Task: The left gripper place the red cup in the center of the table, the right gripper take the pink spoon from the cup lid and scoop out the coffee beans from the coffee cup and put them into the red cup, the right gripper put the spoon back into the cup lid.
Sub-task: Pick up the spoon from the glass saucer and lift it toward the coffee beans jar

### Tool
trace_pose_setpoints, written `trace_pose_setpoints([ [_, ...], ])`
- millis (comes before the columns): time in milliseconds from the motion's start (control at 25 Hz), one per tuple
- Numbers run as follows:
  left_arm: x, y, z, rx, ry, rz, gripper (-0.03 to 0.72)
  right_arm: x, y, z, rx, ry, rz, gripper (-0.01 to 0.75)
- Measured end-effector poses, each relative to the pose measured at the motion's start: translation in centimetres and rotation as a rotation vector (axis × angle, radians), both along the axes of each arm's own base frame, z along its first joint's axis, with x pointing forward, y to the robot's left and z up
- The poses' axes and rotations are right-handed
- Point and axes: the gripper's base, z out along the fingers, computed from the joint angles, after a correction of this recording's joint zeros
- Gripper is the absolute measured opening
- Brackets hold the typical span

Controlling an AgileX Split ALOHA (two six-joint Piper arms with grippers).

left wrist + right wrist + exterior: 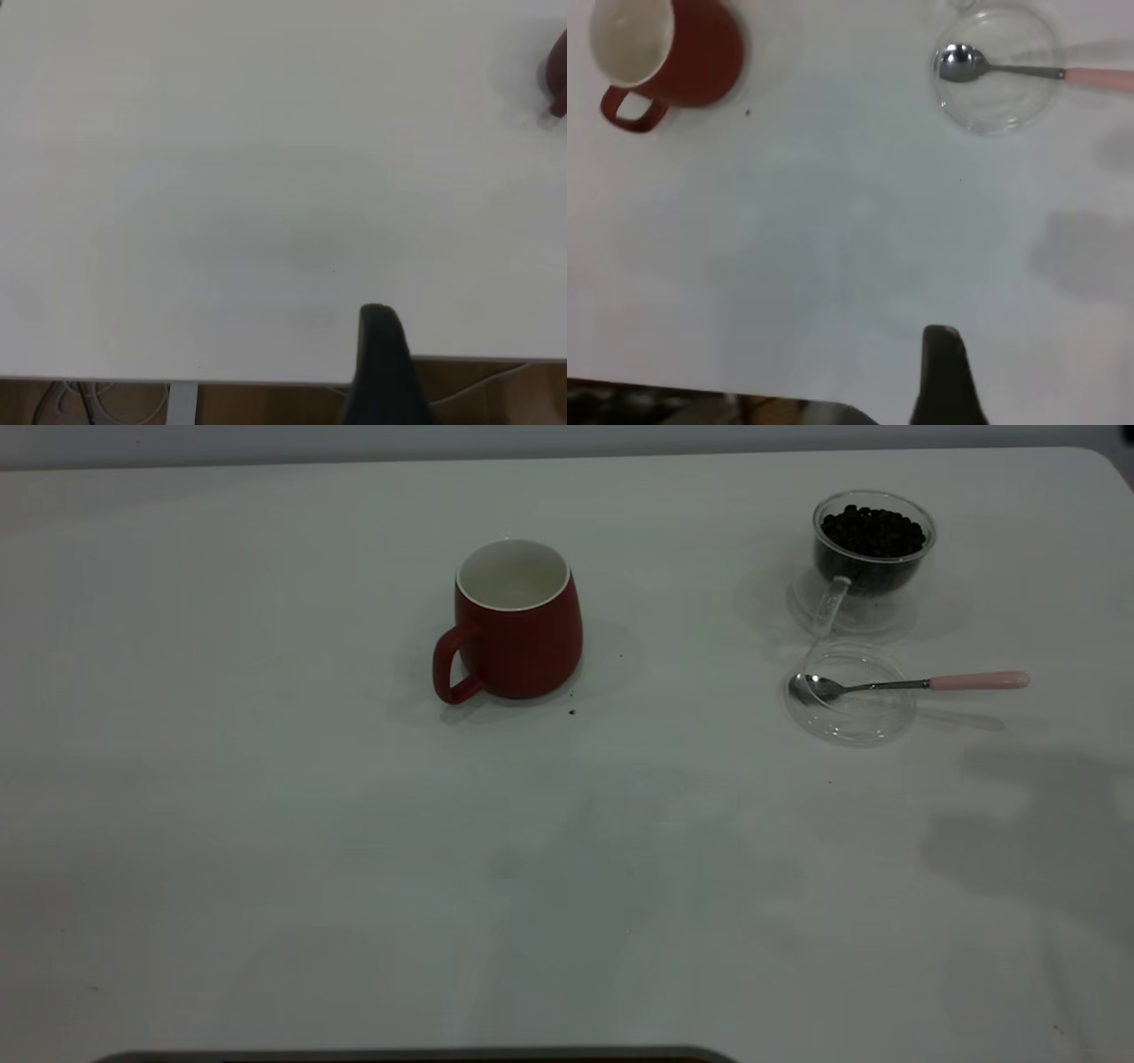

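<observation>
You find the red cup (516, 622) upright near the middle of the table (266, 850), handle toward the left arm's side and its white inside empty, so placing looks done and the spoon pickup is next. The left gripper (383, 354) sits back at the table's near edge, well apart from the cup, which only peeks in at the far corner of its wrist view; one dark finger shows, so you cannot tell whether it is released or clenched.

The right gripper (946, 372) likewise hangs at the near edge, grip unreadable. Well ahead of it lies the cup lid (850, 694), with the pink spoon (912, 684) resting bowl-in and its handle overhanging the rim away from the red cup. Just beyond stands the coffee cup (873, 558), heaped with coffee beans (873, 531).

You will need to reach forward and pinch the handle.

The tabletop is plain white with a few dark specks; a pale wall lies behind.
</observation>
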Motion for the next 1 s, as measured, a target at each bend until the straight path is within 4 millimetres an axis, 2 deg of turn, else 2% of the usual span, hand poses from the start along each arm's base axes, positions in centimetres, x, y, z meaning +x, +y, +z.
trace_pose_setpoints([
  [240,0.0,0.0,0.0,0.000,0.000,0.000,0.571,2.4,-4.0,-4.8,0.144,0.080,-0.051,0.612],
  [400,0.0,0.0,0.0,0.000,0.000,0.000,0.571,3.3,-5.8,-7.5,0.214,0.091,-0.063,0.617],
  [600,0.0,0.0,0.0,0.000,0.000,0.000,0.571,4.2,-6.1,-11.2,0.272,0.138,-0.086,0.616],
  [800,0.0,0.0,0.0,0.000,0.000,0.000,0.571,4.5,-6.1,-15.9,0.326,0.209,-0.127,0.616],
  [1000,0.0,0.0,0.0,0.000,0.000,0.000,0.571,4.6,-6.5,-19.0,0.334,0.241,-0.131,0.616],
])
